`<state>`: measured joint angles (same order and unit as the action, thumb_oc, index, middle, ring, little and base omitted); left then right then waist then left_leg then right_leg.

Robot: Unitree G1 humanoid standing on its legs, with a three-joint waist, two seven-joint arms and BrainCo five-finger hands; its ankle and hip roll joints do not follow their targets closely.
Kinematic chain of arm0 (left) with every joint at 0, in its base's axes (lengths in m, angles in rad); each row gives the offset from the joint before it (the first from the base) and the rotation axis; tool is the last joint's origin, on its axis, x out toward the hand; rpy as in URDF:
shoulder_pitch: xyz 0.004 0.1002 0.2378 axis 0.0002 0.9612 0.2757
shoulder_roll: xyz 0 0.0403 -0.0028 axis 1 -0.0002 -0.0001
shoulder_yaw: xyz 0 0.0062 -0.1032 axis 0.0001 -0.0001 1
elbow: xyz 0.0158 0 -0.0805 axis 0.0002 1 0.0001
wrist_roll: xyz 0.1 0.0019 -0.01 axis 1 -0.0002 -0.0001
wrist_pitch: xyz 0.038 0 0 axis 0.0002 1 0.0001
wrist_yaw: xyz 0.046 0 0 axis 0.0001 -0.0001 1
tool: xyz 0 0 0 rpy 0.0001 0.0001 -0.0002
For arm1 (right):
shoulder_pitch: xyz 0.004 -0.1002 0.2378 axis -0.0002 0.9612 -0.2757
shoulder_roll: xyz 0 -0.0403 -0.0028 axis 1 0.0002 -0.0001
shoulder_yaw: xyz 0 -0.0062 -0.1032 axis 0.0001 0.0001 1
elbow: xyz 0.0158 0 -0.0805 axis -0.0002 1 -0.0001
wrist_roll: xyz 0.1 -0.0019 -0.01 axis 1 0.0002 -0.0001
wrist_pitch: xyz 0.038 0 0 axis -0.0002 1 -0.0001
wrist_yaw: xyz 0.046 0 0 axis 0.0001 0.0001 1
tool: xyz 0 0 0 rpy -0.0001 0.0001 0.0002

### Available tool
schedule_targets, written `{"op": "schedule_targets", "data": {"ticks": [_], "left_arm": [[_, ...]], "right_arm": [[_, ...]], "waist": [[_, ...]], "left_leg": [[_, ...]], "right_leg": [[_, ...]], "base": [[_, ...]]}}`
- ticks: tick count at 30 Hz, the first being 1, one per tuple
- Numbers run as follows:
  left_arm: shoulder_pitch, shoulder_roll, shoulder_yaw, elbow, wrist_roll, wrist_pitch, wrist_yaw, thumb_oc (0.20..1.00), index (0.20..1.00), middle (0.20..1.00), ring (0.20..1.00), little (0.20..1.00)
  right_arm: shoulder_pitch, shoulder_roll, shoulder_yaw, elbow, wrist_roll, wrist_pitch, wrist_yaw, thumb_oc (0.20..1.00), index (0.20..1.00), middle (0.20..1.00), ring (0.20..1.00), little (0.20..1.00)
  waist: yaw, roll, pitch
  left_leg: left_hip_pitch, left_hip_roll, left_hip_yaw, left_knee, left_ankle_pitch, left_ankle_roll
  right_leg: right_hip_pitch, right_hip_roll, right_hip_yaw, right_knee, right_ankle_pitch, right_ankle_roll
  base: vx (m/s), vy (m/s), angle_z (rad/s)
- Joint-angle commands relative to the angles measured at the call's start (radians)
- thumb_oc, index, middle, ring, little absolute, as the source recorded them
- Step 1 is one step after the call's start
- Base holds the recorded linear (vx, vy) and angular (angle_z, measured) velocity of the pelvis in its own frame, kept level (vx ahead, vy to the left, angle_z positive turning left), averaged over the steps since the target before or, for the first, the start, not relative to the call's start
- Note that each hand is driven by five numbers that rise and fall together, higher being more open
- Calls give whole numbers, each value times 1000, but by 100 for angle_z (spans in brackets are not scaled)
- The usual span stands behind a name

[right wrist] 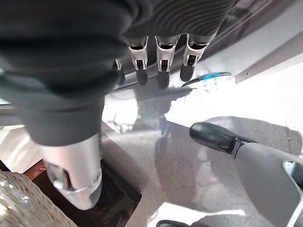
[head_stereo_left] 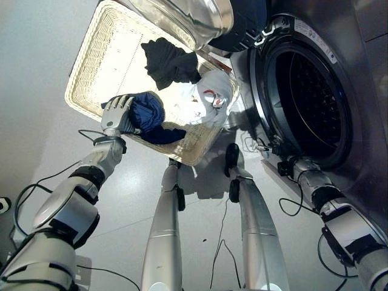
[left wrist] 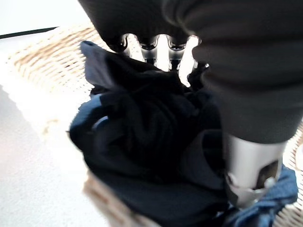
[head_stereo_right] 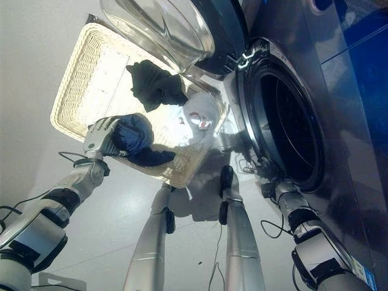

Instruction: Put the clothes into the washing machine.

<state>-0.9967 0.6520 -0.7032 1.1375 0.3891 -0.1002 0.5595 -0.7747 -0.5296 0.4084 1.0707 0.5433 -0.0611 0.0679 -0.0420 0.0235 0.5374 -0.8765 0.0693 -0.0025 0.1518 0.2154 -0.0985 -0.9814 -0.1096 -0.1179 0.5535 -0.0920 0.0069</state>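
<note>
A pale grey floor point(head_stereo_left: 36, 73) carries everything here. A shallow wicker basket point(head_stereo_left: 91, 79) sits on a low dark-brown stand, just beside the open front of the washing machine point(head_stereo_left: 303, 103), which stands on the same floor. The left hand point(head_stereo_left: 116, 115) reaches over the basket's near rim, and a dark blue garment lies just under its fingers point(left wrist: 149, 47). The right hand point(right wrist: 156, 61) hangs above bare floor by the foot of the machine, fingers straight.
</note>
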Motion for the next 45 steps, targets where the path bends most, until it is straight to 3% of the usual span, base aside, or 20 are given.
{"op": "schedule_targets", "data": {"ticks": [1,8,9,12,21,30,32,38,39,41,42,45], "left_arm": [[-32,-7,15,47,56,8,33,1000,1000,1000,1000,1000],[-54,-24,-3,81,57,32,3,1000,1000,1000,1000,1000],[-60,-30,-10,92,60,40,-28,583,583,583,583,583],[-62,-37,-25,102,64,53,-86,200,200,200,200,200],[-58,-58,-32,125,52,77,-203,200,200,200,200,200],[-48,-62,-13,116,-32,60,-211,200,200,200,200,200],[-38,-59,25,91,-161,17,-173,200,200,200,200,200],[11,-56,139,-13,-335,-124,-76,200,200,200,200,200],[65,-64,210,-124,-413,-194,-35,200,200,200,200,200],[70,-64,216,-135,-416,-199,-30,200,200,200,200,200],[139,-85,290,-271,-485,-283,-3,200,200,200,200,200],[190,-112,335,-395,-540,-358,-10,200,200,200,200,200]], "right_arm": [[18,-25,15,-7,24,-7,0,1000,1000,1000,1000,1000],[0,-14,33,0,26,-7,-3,1000,1000,1000,1000,1000],[-5,-10,37,3,27,-9,-3,1000,1000,1000,1000,1000],[-12,-8,40,3,28,-7,-4,1000,1000,1000,1000,1000],[-29,0,45,18,22,-11,-5,1000,1000,1000,1000,1000],[-31,1,45,6,42,-34,-6,1000,1000,1000,1000,1000],[-28,-1,37,-20,104,-58,-8,1000,1000,1000,1000,1000],[14,1,-7,-142,253,-111,8,1000,1000,1000,1000,1000],[54,10,-34,-250,308,-127,-5,1000,1000,1000,1000,1000],[58,10,-35,-260,311,-126,-7,1000,1000,1000,1000,1000],[112,21,-64,-383,384,-145,-9,1000,1000,1000,1000,1000],[155,40,-80,-494,425,-162,-11,1000,1000,1000,1000,1000]], "waist": [[17,-52,-17],[13,-56,-17],[12,-58,-17],[10,-59,-17],[6,-58,-17],[8,-54,-17],[10,-53,-17],[16,-52,-17],[22,-51,-17],[22,-51,-17],[29,-53,-17],[35,-54,-17]], "left_leg": [[-24,-39,3,141,-117,-8],[-25,-39,3,137,-114,-8],[-26,-40,3,137,-113,-8],[-25,-42,2,135,-112,-8],[-24,-42,4,136,-110,-8],[-20,-43,5,132,-108,-8],[-19,-43,4,131,-108,-8],[-17,-45,-2,128,-110,-11],[-18,-46,-5,121,-111,-11],[-17,-46,-6,120,-111,-11],[-16,-52,-11,113,-115,-10],[-16,-56,-17,110,-120,-8]], "right_leg": [[41,36,19,-208,182,116],[39,37,20,-209,185,118],[38,38,21,-211,186,118],[40,39,22,-216,190,118],[41,39,24,-215,190,119],[43,40,24,-213,187,118],[42,41,25,-211,186,118],[46,40,21,-210,180,118],[45,39,17,-210,176,120],[45,39,16,-210,176,120],[45,39,9,-208,171,121],[45,37,3,-206,167,123]], "base": [[0,0,0],[0,0,0],[0,0,0],[0,0,0],[0,0,0],[0,0,0],[0,0,0],[0,0,0],[0,0,0],[-1,-20,0],[-3,-43,-1],[-5,-49,1]]}}
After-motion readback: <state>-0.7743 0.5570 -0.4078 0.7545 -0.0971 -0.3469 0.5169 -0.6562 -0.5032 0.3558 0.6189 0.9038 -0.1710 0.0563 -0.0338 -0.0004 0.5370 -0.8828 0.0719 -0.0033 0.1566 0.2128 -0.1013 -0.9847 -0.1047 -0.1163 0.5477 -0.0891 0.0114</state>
